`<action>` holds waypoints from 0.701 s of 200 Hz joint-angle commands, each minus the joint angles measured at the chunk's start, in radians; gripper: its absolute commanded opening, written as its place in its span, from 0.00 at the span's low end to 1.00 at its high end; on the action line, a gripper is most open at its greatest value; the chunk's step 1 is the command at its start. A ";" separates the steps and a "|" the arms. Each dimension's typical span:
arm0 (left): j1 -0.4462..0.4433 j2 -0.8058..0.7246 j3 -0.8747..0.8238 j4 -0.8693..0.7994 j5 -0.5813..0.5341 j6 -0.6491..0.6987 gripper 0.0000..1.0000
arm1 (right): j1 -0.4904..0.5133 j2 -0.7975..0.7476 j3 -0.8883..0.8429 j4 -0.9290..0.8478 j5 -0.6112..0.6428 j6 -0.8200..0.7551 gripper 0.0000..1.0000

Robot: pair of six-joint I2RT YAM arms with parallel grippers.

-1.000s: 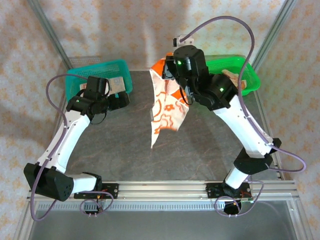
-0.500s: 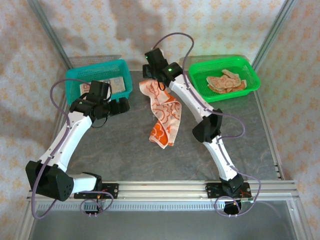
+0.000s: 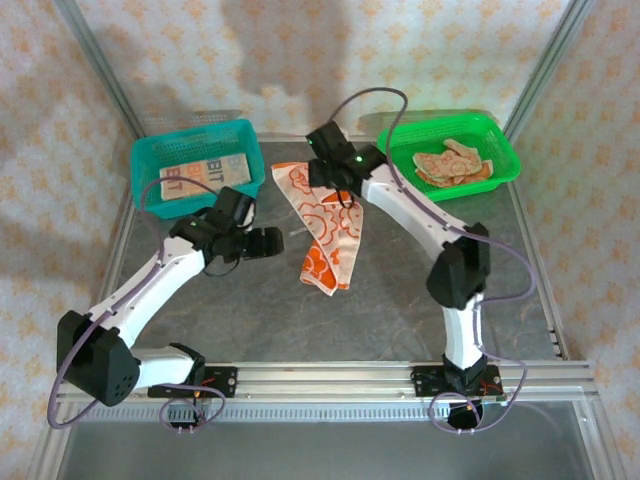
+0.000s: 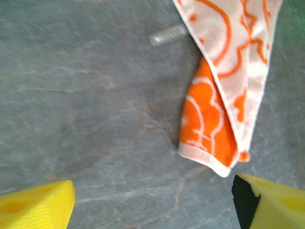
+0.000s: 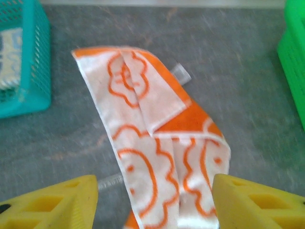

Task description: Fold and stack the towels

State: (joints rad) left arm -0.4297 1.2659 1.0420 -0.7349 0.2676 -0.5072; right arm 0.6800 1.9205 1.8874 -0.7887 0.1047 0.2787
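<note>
Dropped, the orange towel (image 3: 325, 225) now lies crumpled, seemingly released.

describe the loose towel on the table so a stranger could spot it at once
On the grey table, look between the teal basket and the green basket. A half-folded towel lies there. Unlike the lettered towel and the crumpled pale towel inside those baskets, it shows orange flower outlines on cream.
</note>
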 commanded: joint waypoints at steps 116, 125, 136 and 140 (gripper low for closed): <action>-0.515 0.522 0.173 0.108 -0.212 0.051 0.33 | -0.048 -0.653 -0.955 0.136 0.170 0.372 0.56; -0.518 0.542 0.189 0.105 -0.225 0.057 0.33 | -0.050 -0.680 -0.978 0.131 0.171 0.380 0.56; -0.517 0.559 0.197 0.109 -0.236 0.061 0.33 | -0.049 -0.709 -0.997 0.116 0.177 0.389 0.56; -0.517 0.565 0.202 0.109 -0.239 0.064 0.33 | -0.050 -0.717 -1.004 0.112 0.179 0.391 0.56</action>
State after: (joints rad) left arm -0.9478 1.8065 1.2007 -0.6117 0.1078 -0.4839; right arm 0.6327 1.2613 0.9215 -0.6559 0.2249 0.6106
